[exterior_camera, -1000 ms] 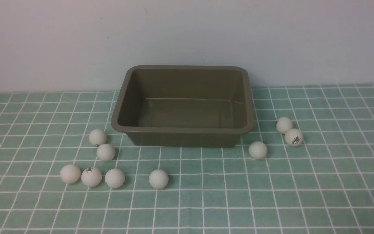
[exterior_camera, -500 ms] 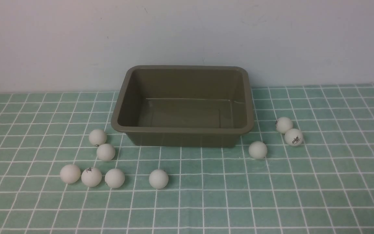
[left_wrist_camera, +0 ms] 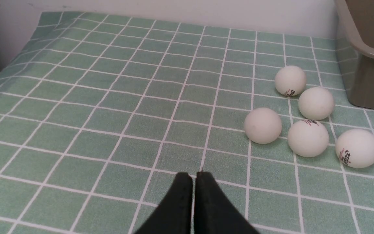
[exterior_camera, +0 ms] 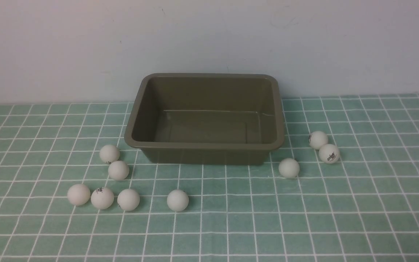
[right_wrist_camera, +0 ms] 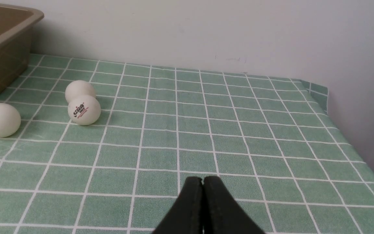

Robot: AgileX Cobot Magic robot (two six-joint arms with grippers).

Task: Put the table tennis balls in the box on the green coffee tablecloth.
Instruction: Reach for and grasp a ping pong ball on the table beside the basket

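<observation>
Firmly pressed together and holding nothing, the left fingers (left_wrist_camera: 179, 208) hang over the green coffee tablecloth (exterior_camera: 304, 218). They point across its squares, with five of the table tennis balls (left_wrist_camera: 262, 125) lying ahead and to one side, near a corner of the box (left_wrist_camera: 365, 74). Likewise the right fingers (right_wrist_camera: 192, 208) are clenched tip to tip and empty over the cloth, towards the tabletop's right edge and well apart from the three balls seen from that wrist.

Seen from the front, all nine balls lie on the cloth outside the box. Off its near left corner sits a pair of balls (exterior_camera: 118, 170), close together. Nearer the tabletop's front edge lies a row of three balls (exterior_camera: 102, 198), almost touching. A single ball (exterior_camera: 178, 200) rests alone in front of the box's near wall. Just off the near right corner is a lone ball (exterior_camera: 288, 167). Farther towards the right edge a touching pair (exterior_camera: 329, 153) lies, one of them showing a dark logo.

The olive-brown box stands upright at the middle of the tabletop's far edge, close to the pale wall (exterior_camera: 209, 36). Whether it touches that wall cannot be told.
</observation>
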